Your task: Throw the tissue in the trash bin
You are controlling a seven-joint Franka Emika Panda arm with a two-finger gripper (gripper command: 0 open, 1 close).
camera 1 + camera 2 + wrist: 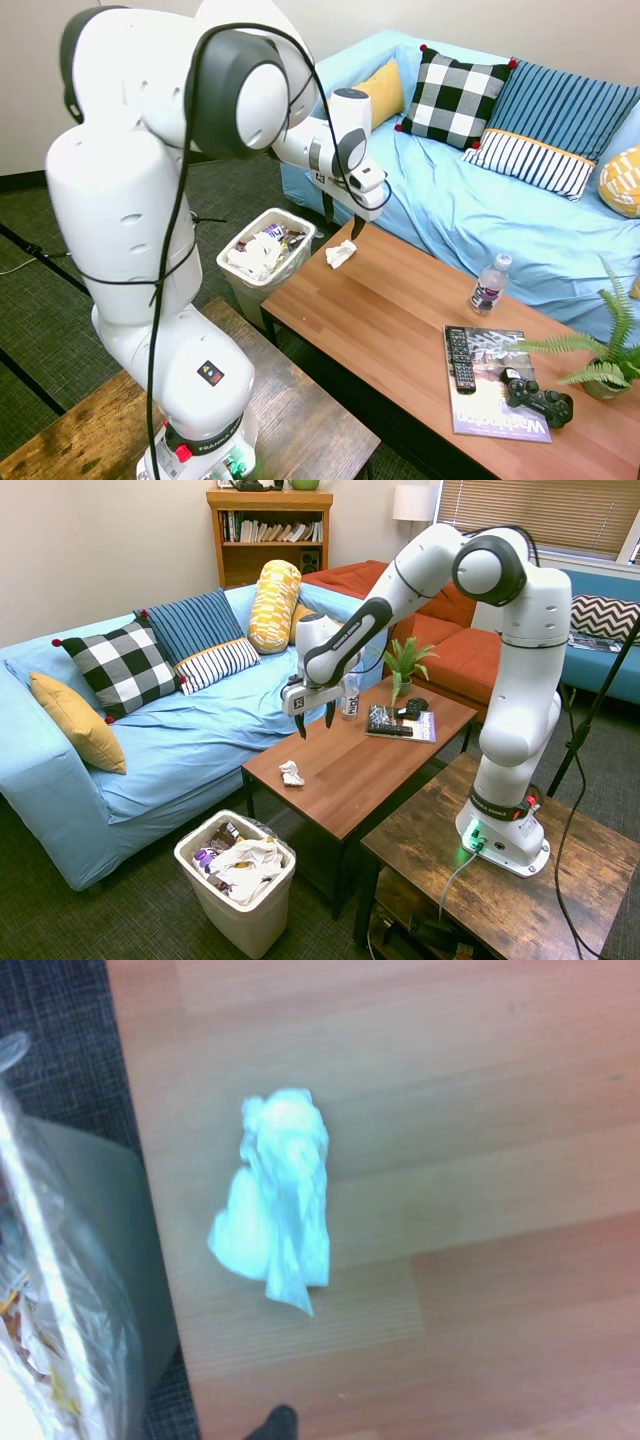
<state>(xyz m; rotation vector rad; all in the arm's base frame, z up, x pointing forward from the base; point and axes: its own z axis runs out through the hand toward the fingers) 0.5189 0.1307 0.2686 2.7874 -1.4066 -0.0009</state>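
Note:
The tissue [341,253] [291,773] [275,1197] is a small crumpled white wad lying on the wooden coffee table [400,330] [350,765] near its end by the trash bin. My gripper [342,222] [314,723] hangs open well above the tissue, fingers pointing down, touching nothing. The off-white trash bin [233,270] [225,912] [110,1260] stands on the carpet right beside that table end, filled with white papers and dark wrappers.
Further along the table are a water bottle [489,284] [349,695], a magazine [495,395] with a remote [458,358], a black game controller [537,396] and a potted plant [600,365] [405,665]. A blue sofa [520,215] [150,730] with cushions runs behind the table.

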